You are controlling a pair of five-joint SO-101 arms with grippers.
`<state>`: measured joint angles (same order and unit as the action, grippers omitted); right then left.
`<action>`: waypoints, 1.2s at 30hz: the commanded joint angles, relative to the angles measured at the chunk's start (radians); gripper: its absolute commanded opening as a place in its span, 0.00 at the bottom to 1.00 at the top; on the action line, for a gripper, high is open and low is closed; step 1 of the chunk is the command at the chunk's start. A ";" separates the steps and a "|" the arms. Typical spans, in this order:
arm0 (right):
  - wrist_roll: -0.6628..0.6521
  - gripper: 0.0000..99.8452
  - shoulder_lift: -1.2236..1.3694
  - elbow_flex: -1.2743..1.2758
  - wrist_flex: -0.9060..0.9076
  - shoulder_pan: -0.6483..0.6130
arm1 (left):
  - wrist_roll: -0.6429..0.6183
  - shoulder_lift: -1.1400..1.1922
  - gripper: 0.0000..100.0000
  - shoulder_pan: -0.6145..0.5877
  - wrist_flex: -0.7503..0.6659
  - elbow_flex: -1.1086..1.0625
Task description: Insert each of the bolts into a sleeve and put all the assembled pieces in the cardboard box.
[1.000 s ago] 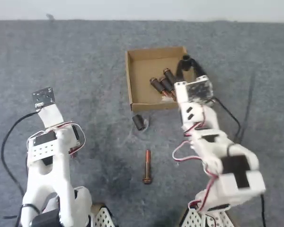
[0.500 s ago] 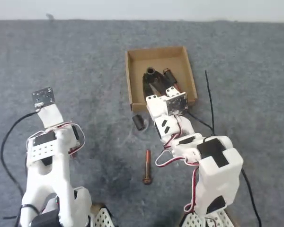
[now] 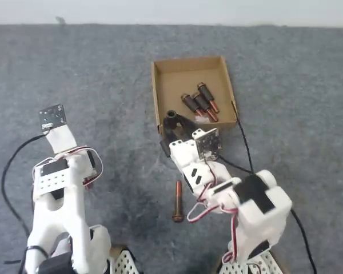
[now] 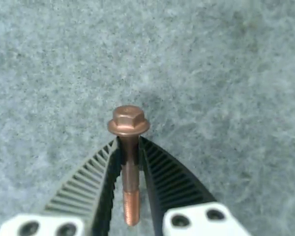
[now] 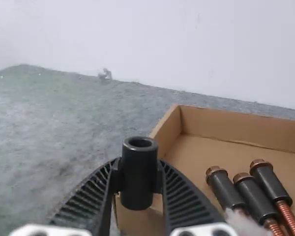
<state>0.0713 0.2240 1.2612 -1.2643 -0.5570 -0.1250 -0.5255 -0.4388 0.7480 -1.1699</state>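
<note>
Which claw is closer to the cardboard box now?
Right. The right claw, gripping a sleeve, sits at a near corner of the cardboard box; the left claw, holding a bolt, is over carpet, away from it.

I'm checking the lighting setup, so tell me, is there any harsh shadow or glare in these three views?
High view: even light, faint soft shading on the grey carpet around the loose copper bolt. Left wrist view: a dim soft shadow beyond the held copper hex-head bolt, no glare. Right wrist view: black cylindrical sleeve dark, brown cardboard box evenly lit, white wall without hotspots.
</note>
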 commanded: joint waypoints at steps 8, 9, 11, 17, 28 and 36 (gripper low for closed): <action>0.054 0.01 -0.245 0.230 -0.036 -0.051 | 0.006 -0.046 0.01 0.003 -0.023 0.008; 0.054 0.01 -0.260 0.253 -0.036 -0.059 | 0.005 -0.046 0.01 0.003 -0.023 0.008; 0.055 0.01 -0.291 0.293 -0.041 -0.073 | 0.003 -0.046 0.01 0.003 -0.023 0.008; 0.057 0.01 -0.381 0.399 -0.090 -0.120 | 0.000 -0.044 0.01 0.003 -0.043 0.010; 0.057 0.01 -0.358 0.411 -0.090 -0.130 | 0.000 -0.046 0.01 0.077 -0.172 0.012; 0.057 0.01 -0.351 0.411 -0.088 -0.125 | 0.000 -0.048 0.01 0.307 -0.384 0.013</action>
<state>0.1189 -0.1151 1.6540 -1.3288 -0.6797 -0.1250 -0.5255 -0.2317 0.4703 -1.1699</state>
